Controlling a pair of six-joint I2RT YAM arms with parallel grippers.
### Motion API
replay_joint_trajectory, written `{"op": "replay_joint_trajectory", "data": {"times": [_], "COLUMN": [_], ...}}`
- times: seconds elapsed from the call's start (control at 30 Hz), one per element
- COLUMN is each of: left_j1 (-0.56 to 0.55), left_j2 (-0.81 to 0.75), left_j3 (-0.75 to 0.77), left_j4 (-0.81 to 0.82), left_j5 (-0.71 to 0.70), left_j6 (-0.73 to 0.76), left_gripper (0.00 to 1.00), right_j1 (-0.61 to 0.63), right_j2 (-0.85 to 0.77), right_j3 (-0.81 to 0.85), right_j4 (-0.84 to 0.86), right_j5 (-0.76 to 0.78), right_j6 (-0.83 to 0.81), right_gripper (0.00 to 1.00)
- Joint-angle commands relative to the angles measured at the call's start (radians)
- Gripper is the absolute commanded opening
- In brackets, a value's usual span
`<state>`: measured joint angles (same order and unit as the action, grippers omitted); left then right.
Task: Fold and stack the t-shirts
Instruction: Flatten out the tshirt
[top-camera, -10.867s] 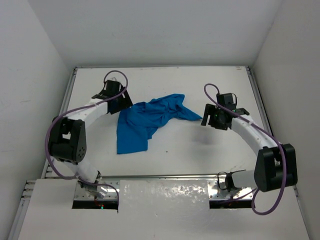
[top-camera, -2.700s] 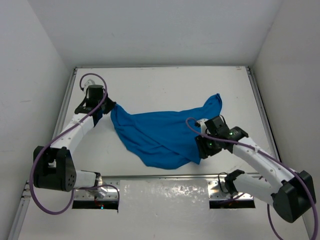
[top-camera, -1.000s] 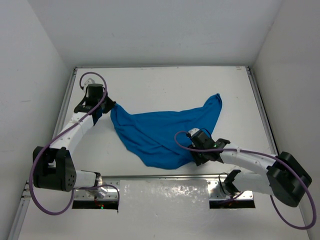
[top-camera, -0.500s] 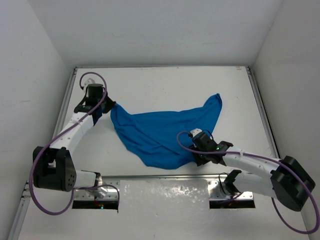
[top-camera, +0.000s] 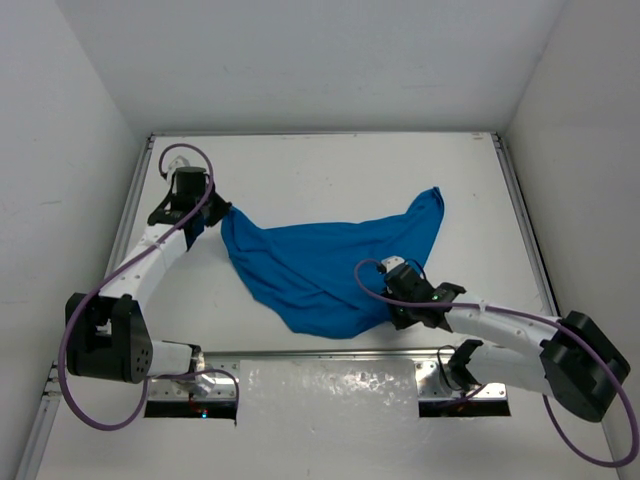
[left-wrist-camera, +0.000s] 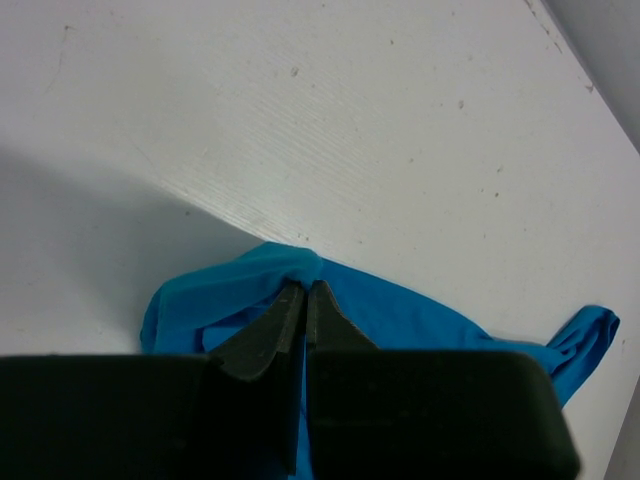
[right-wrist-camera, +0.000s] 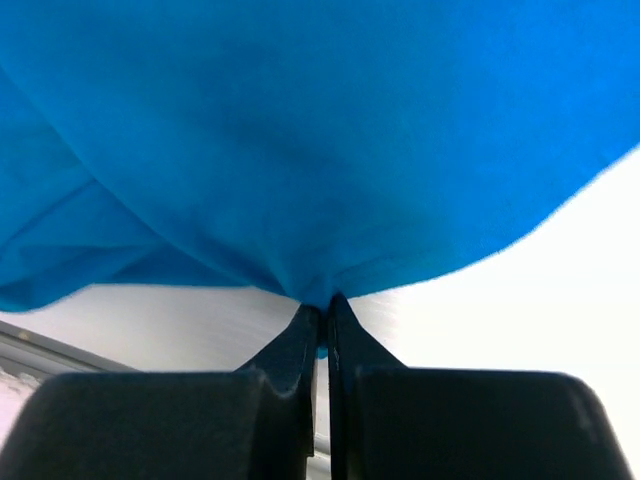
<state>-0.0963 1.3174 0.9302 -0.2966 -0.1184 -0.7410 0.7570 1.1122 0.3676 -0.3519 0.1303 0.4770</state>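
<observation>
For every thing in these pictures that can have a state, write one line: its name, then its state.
t-shirt: unfolded, spread out loosely, creased.
left gripper: shut on the t-shirt, pinching its far left corner.
right gripper: shut on the t-shirt, pinching its near edge.

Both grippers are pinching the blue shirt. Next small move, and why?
Probably lift the right gripper slightly and draw it away from the left gripper. Both are shut on edges of the t-shirt, which lies wrinkled and uneven on the table, so tensioning it between them should spread it flat for folding.
</observation>
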Motion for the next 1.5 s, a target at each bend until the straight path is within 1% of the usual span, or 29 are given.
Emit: {"op": "replay_joint_trajectory", "data": {"times": [0.0,0.1,0.13,0.17,0.2,0.23,0.27,0.3,0.37,0.47,0.5,0.57,0.63,0.77,0.8,0.83,0.87,0.9,0.93,0.97,1.0,1.03,1.1,1.17,1.23,1.27,1.3,1.4,1.47], "left_j1": [0.006,0.006,0.006,0.006,0.007,0.006,0.006,0.006,0.004,0.004,0.004,0.004,0.006,0.006,0.006,0.006,0.006,0.006,0.006,0.006,0.006,0.006,0.006,0.004,0.006,0.006,0.006,0.006,0.006], "left_j2": [-0.024,-0.024,-0.026,-0.030,-0.043,-0.053,-0.066,-0.095,-0.145,-0.201,-0.242,-0.286,-0.348,-0.374,-0.366,-0.338,-0.317,-0.296,-0.246,-0.219,-0.195,-0.155,-0.124,-0.112,-0.116,-0.116,-0.116,-0.087,-0.035], "left_j3": [0.056,0.116,0.139,0.188,0.209,0.229,0.257,0.268,0.289,0.309,0.320,0.358,0.406,0.645,0.689,0.788,0.843,0.955,1.011,1.074,1.184,1.229,1.330,1.337,1.274,1.247,1.190,1.112,1.107], "left_j4": [-0.001,-0.050,-0.083,-0.102,-0.122,-0.156,-0.168,-0.200,-0.248,-0.291,-0.327,-0.358,-0.403,-0.423,-0.429,-0.437,-0.464,-0.487,-0.513,-0.577,-0.608,-0.651,-0.677,-0.676,-0.639,-0.624,-0.606,-0.544,-0.530], "left_j5": [0.003,0.022,0.032,0.037,0.039,0.043,0.054,0.057,0.069,0.089,0.089,0.074,0.050,0.005,0.005,-0.003,-0.003,-0.001,0.002,0.003,0.009,0.014,0.023,0.023,0.032,0.048,0.055,0.097,0.114], "left_j6": [-0.006,-0.015,-0.020,-0.024,-0.032,-0.050,-0.061,-0.081,-0.107,-0.126,-0.135,-0.141,-0.147,-0.114,-0.107,-0.100,-0.084,-0.077,-0.067,-0.055,-0.049,-0.046,-0.038,-0.038,-0.046,-0.044,-0.044,-0.049,-0.058], "left_gripper": [0.00,0.00,0.00,0.00,0.00,0.00,0.00,0.00,0.00,0.00,0.00,0.00,0.00,0.00,0.00,0.00,0.00,0.00,0.00,0.00,0.00,0.00,0.00,0.00,0.00,0.00,0.00,0.00,0.00], "right_j1": [0.007,0.004,0.002,0.001,-0.001,-0.002,-0.004,-0.004,-0.010,-0.013,-0.013,-0.013,-0.015,-0.013,-0.013,-0.013,-0.013,-0.013,-0.013,-0.012,-0.013,-0.013,-0.013,-0.013,-0.013,-0.013,-0.013,-0.013,-0.015], "right_j2": [-0.032,-0.064,-0.063,-0.057,-0.045,-0.014,-0.002,0.020,0.032,0.041,0.044,0.043,0.038,0.021,0.018,0.011,0.009,0.009,0.009,0.008,0.006,0.005,-0.008,-0.017,-0.020,-0.020,-0.012,0.043,0.081], "right_j3": [0.043,0.198,0.334,0.405,0.553,0.627,0.690,0.800,0.934,1.043,1.118,1.191,1.301,1.514,1.540,1.563,1.608,1.631,1.674,1.694,1.711,1.735,1.742,1.722,1.684,1.662,1.642,1.562,1.504], "right_j4": [-0.080,-0.218,-0.295,-0.332,-0.373,-0.457,-0.491,-0.519,-0.594,-0.679,-0.702,-0.757,-0.795,-0.785,-0.785,-0.754,-0.742,-0.728,-0.722,-0.710,-0.702,-0.694,-0.661,-0.613,-0.573,-0.523,-0.500,-0.424,-0.377], "right_j5": [0.044,0.135,0.213,0.247,0.277,0.340,0.370,0.396,0.472,0.555,0.575,0.629,0.670,0.794,0.807,0.818,0.842,0.853,0.864,0.870,0.882,0.887,0.910,0.922,0.933,0.934,0.936,0.945,0.934], "right_j6": [0.028,0.008,-0.018,-0.034,-0.049,-0.072,-0.081,-0.093,-0.095,-0.083,-0.071,-0.064,-0.063,-0.119,-0.135,-0.158,-0.184,-0.189,-0.199,-0.213,-0.222,-0.233,-0.268,-0.320,-0.381,-0.409,-0.432,-0.514,-0.557], "right_gripper": [0.00,0.00,0.00,0.00,0.00,0.00,0.00,0.00,0.00,0.00,0.00,0.00,0.00,0.00,0.00,0.00,0.00,0.00,0.00,0.00,0.00,0.00,0.00,0.00,0.00,0.00,0.00,0.00,0.00]}}
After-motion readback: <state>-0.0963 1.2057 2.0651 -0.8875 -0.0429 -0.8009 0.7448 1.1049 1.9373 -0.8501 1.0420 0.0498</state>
